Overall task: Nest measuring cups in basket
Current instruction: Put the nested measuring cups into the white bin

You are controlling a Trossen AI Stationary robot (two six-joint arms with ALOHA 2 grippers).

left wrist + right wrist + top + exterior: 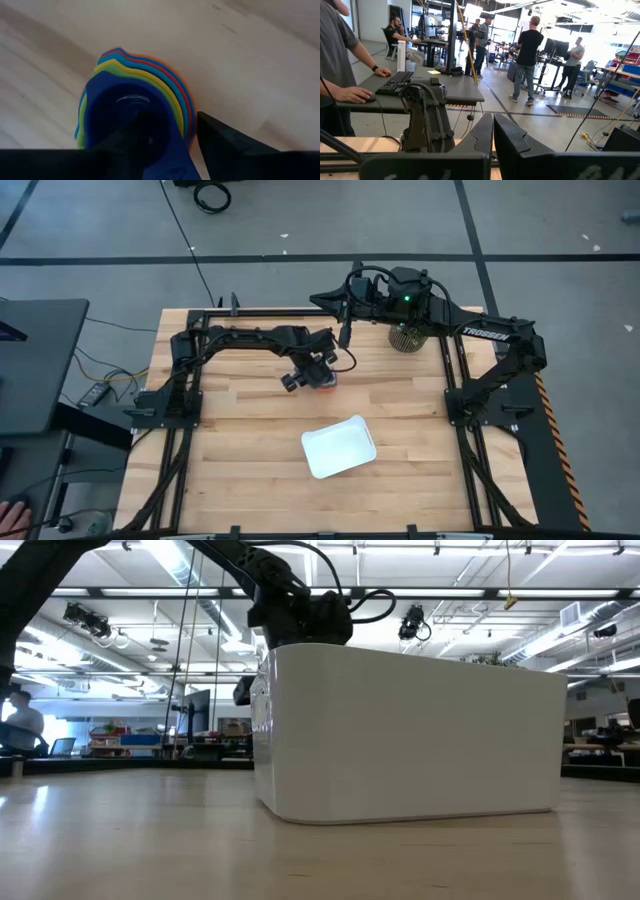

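Observation:
The measuring cups [135, 100] stand nested in one stack on the wooden table, dark navy innermost, with yellow, bright blue, red and orange rims showing around it. In the high view they are a reddish spot [329, 383] under my left gripper [321, 377]. That gripper points steeply down and is open, one finger down in the navy cup and the other outside the stack. The white basket [338, 446] rests on its base nearer the table's front. My right gripper [345, 330] hangs shut and level, high over the far edge. My left gripper comes at the stack from above with one finger [135, 142] inside the navy cup and the other [225, 147] outside the orange rim [189, 127], by the handle side. A thin strip of table shows beside the outer finger. Whether either finger touches, I cannot tell.
A round woven plant pot [407, 338] stands at the far right under my right arm. The basket's tall white wall [410, 730] fills the low view and hides the cups. Bare wood lies between the stack and the basket. People stand in the room beyond.

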